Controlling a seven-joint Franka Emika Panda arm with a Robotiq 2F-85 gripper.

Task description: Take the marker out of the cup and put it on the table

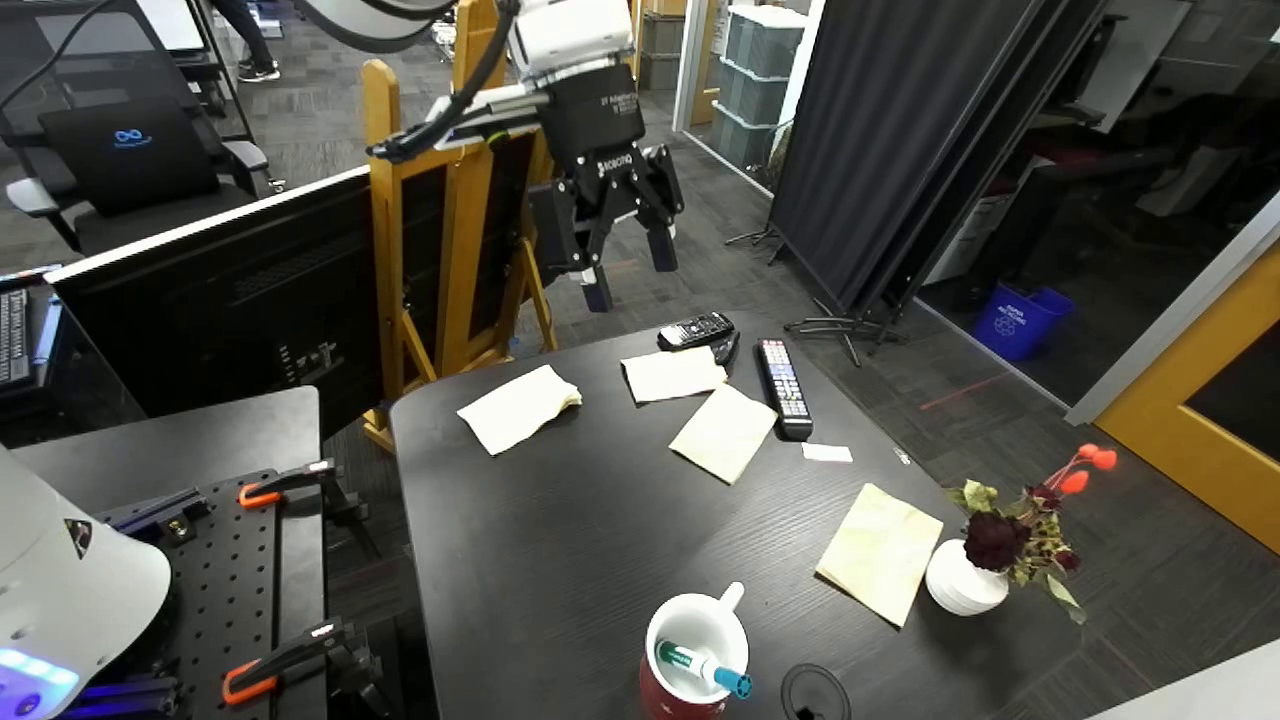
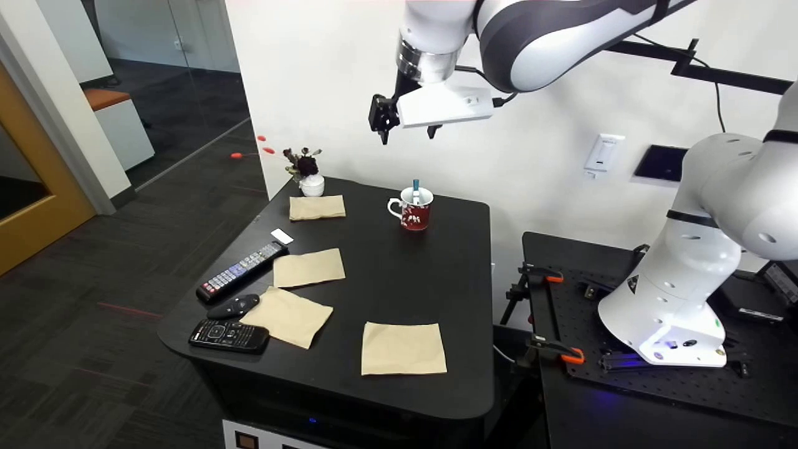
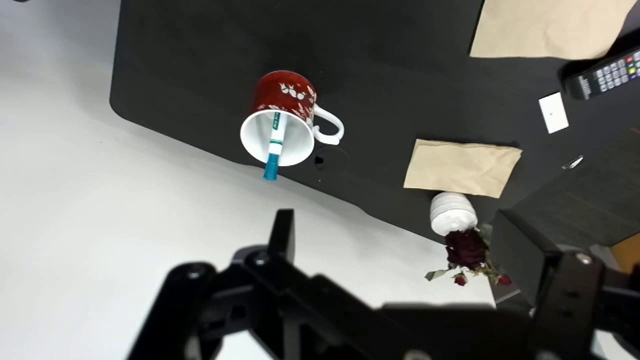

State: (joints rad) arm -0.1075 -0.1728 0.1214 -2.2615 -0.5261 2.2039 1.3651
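Note:
The cup is a red mug with a white inside and white handle; it stands upright on the black table [image 1: 530, 550] [image 2: 399, 280] [image 3: 200, 65] in both exterior views [image 1: 705, 622] [image 2: 416, 217] and shows in the wrist view [image 3: 285, 95]. The marker, white and green with a teal cap, leans inside it, cap end above the rim [image 1: 700, 667] [image 2: 416, 190] [image 3: 276, 142]. Its lower end is hidden in the cup. My gripper [image 1: 630, 270] [image 2: 408, 135] [image 3: 400, 220] is open and empty, high above the table and apart from cup and marker.
A white pot with dark red flowers [image 1: 965, 578] [image 2: 312, 185] stands near the cup, beside a paper note [image 1: 880, 553]. Further notes [image 2: 404, 349] and several remotes [image 1: 785, 388] [image 2: 242, 272] lie on the table. A white wall [image 2: 324, 81] borders the table's side by the cup.

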